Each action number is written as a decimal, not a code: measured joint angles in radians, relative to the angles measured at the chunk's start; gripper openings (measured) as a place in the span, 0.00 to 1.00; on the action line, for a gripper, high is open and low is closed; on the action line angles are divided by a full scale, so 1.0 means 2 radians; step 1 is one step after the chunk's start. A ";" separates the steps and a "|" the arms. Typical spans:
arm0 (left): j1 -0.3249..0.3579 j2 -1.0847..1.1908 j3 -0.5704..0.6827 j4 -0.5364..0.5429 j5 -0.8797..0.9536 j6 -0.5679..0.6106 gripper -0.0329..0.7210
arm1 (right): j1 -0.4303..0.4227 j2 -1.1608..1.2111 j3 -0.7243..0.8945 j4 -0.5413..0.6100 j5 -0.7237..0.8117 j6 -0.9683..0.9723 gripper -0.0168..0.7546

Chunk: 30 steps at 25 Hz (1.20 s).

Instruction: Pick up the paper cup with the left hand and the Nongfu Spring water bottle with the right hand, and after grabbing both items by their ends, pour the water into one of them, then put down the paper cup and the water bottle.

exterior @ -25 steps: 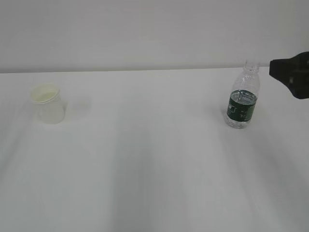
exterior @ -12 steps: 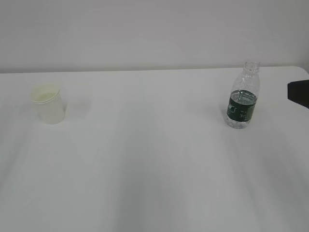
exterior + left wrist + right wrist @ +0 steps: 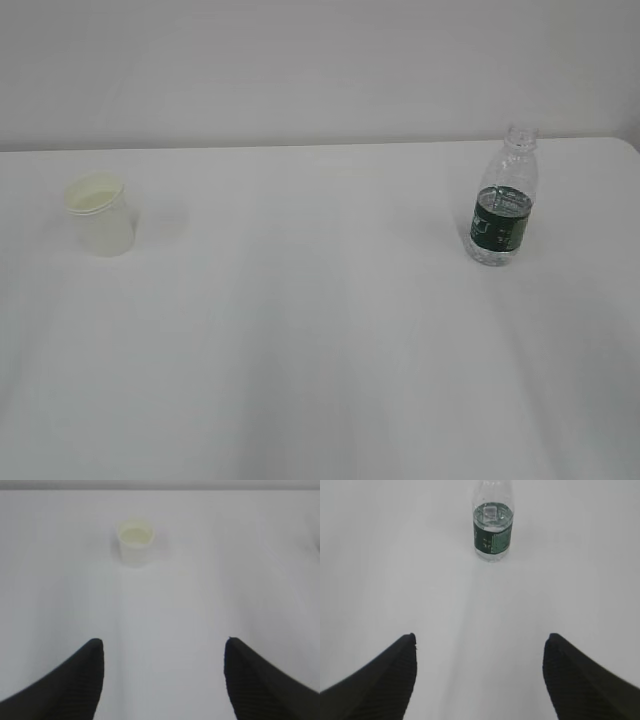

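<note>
the paper cup stands upright at the white counter's left, the nongfu spring water bottle upright at its right, well apart. the left pincer and right pincer hang spread wide, empty, short of them.

I see flat, bright, diffuse light washing out the white table. Shadows are faint, soft smudges. Everything looks slightly soft; my wrist views blur the dark fingers at the bottom corners.
</note>
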 joint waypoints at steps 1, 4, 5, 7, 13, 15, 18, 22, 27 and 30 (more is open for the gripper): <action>0.000 0.000 0.000 -0.001 0.013 0.000 0.75 | 0.000 -0.004 0.000 0.000 0.011 0.000 0.79; 0.000 0.000 0.000 -0.004 0.045 0.000 0.75 | 0.000 -0.021 0.000 -0.001 0.042 0.001 0.79; 0.000 0.000 0.000 -0.005 0.054 0.000 0.75 | 0.000 -0.027 0.000 -0.001 0.051 0.001 0.79; 0.000 0.000 0.000 -0.010 0.074 0.000 0.75 | 0.000 -0.040 0.000 -0.001 0.074 0.001 0.79; 0.000 0.000 -0.001 -0.014 0.114 0.000 0.75 | 0.000 -0.068 0.000 -0.002 0.127 0.001 0.79; 0.000 0.000 -0.001 -0.014 0.118 0.000 0.75 | 0.000 -0.075 0.000 -0.002 0.136 0.002 0.79; 0.000 -0.002 0.008 -0.015 0.119 0.000 0.72 | 0.000 -0.088 0.000 0.002 0.142 0.002 0.79; 0.000 -0.012 0.057 -0.015 0.119 0.000 0.69 | 0.000 -0.098 0.005 0.004 0.145 0.002 0.79; 0.000 -0.047 0.101 -0.017 0.119 0.000 0.67 | 0.000 -0.113 0.024 0.007 0.146 0.002 0.78; 0.000 -0.082 0.105 -0.018 0.113 0.000 0.66 | 0.000 -0.125 0.034 0.008 0.146 0.002 0.78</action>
